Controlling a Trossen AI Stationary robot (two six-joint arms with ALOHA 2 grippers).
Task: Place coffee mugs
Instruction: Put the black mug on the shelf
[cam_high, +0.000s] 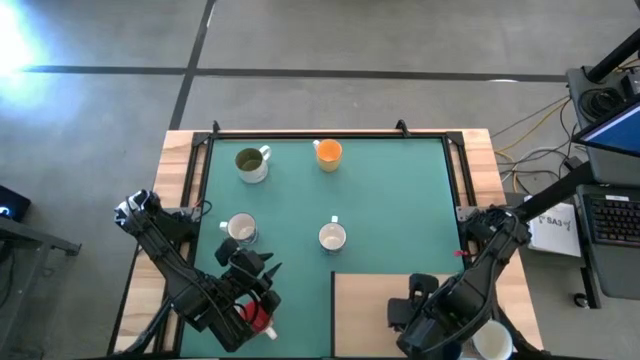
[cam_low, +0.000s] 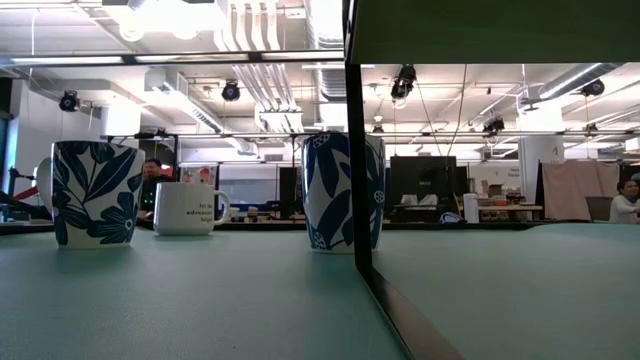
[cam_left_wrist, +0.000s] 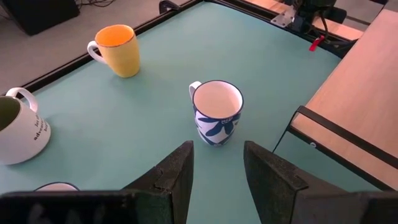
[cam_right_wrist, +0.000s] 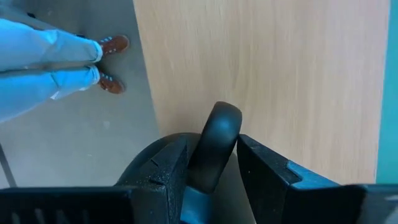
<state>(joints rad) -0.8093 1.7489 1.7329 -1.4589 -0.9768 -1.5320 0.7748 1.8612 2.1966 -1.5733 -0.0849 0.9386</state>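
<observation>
Four coffee mugs stand upright on the green mat (cam_high: 400, 200): a white one with an olive inside (cam_high: 252, 162), an orange one (cam_high: 328, 153), and two white ones with blue leaves (cam_high: 240, 229) (cam_high: 332, 236). My left gripper (cam_left_wrist: 217, 168) is open at the near left. It points at the right-hand leaf mug (cam_left_wrist: 216, 115) from a short way off. My right gripper (cam_right_wrist: 211, 162) hangs over the wooden board (cam_right_wrist: 267, 68) at the near right, part open around the handle of a dark blue mug, most of which is hidden. My right gripper has a dark rounded loop (cam_right_wrist: 219, 134) of the dark blue mug between its two fingers, not yet pinched; it looks like the handle. The fingers come steeply from above. The gripper hides the mug's body, and the loop shows clear of the wooden board.
A white mug (cam_high: 492, 342) sits beside the right arm at the near right corner. Something red (cam_high: 258, 318) shows under the left arm. A black frame (cam_high: 330, 133) borders the mat. A person's legs and shoes (cam_right_wrist: 56, 62) are on the floor beyond the table's edge.
</observation>
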